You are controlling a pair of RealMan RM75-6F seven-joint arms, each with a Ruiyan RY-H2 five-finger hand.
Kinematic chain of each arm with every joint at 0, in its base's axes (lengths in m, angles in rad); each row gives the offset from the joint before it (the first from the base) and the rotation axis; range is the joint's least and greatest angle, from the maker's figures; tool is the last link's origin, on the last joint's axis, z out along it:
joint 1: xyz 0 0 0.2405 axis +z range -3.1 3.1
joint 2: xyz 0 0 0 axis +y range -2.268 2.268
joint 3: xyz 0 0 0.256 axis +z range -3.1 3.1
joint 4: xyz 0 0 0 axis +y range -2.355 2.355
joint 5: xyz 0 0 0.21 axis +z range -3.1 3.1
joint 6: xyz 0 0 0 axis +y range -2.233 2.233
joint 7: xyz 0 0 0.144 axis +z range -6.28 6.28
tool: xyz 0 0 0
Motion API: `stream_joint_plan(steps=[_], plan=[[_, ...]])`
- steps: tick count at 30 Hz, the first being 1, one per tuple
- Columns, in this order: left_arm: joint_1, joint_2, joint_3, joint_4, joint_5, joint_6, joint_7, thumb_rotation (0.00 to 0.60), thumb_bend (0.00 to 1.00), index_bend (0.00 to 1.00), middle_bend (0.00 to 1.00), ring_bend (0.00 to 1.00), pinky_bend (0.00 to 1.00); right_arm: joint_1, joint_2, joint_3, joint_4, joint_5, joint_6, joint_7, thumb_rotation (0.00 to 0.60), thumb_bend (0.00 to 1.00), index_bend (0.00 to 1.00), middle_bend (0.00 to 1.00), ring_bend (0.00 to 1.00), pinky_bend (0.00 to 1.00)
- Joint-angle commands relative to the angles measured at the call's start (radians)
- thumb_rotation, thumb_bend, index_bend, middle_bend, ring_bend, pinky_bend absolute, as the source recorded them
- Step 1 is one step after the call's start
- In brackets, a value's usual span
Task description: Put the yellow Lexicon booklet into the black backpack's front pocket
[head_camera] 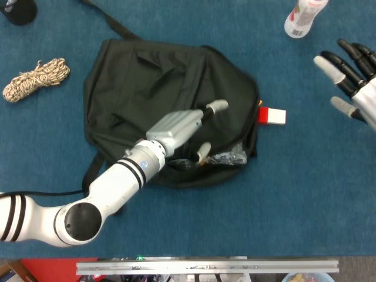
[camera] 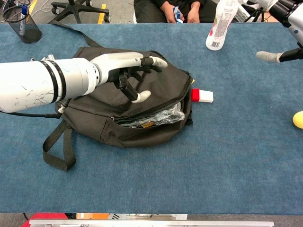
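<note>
The black backpack (head_camera: 147,82) (camera: 94,123) lies flat on the blue table, its front pocket gaping along the near edge. Crinkled clear plastic (head_camera: 226,157) (camera: 156,117) shows in that opening. Only a small corner of the yellow Lexicon booklet can be seen; the pocket's flap covers most of what is inside. My left hand (head_camera: 185,126) (camera: 128,71) rests on top of the backpack just above the opening, fingers spread, holding nothing. Far off to the right, my right hand (head_camera: 352,76) (camera: 284,28) hangs in the air with fingers spread and empty, well apart from the backpack.
A small red and white box (head_camera: 272,116) (camera: 202,96) lies right of the backpack. A white bottle (head_camera: 302,17) (camera: 220,23) stands at the back right. A rope coil (head_camera: 36,78) is at the left, a yellow ball (camera: 298,119) at the right edge, a mesh cup (camera: 21,23) back left.
</note>
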Motion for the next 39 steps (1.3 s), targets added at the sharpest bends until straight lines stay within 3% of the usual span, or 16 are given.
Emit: stream_joint_plan(steps=[1,8,12,21,29,34,39], plan=[[-0.03,0.001,0.028,-0.015,0.001,0.024,0.007,0.6,0.46,0.0,0.05,0.02,0.1,-0.007,0.001,0.009,0.004,0.004,-0.003,0.008,0.6,0.11,0.0,0.23,0.08,0.24],[-0.02,-0.003,0.043,-0.037,0.05,0.116,-0.027,0.6,0.46,0.0,0.07,0.03,0.11,-0.028,0.017,0.027,0.01,0.011,-0.01,0.004,0.6,0.11,0.02,0.24,0.09,0.24],[0.03,0.015,0.064,-0.044,0.148,0.18,-0.052,0.6,0.46,0.0,0.09,0.05,0.11,-0.052,0.057,0.036,-0.03,0.03,-0.02,-0.012,0.6,0.11,0.05,0.27,0.11,0.25],[0.2,0.078,0.133,-0.035,0.442,0.281,-0.154,0.6,0.46,0.02,0.12,0.05,0.11,-0.144,0.215,0.025,-0.233,0.089,-0.062,-0.112,0.6,0.12,0.13,0.31,0.15,0.3],[0.37,0.094,0.238,0.063,0.741,0.386,-0.245,0.6,0.46,0.09,0.14,0.06,0.11,-0.255,0.318,0.017,-0.35,0.182,-0.086,-0.16,0.6,0.13,0.26,0.38,0.19,0.35],[0.481,0.08,0.295,0.169,0.908,0.505,-0.285,0.6,0.46,0.12,0.14,0.06,0.11,-0.321,0.348,0.012,-0.363,0.237,-0.102,-0.139,0.6,0.13,0.26,0.38,0.21,0.42],[0.564,0.076,0.319,0.258,0.999,0.593,-0.326,0.6,0.46,0.14,0.15,0.06,0.11,-0.365,0.379,0.011,-0.374,0.263,-0.114,-0.099,0.6,0.14,0.27,0.39,0.23,0.43]])
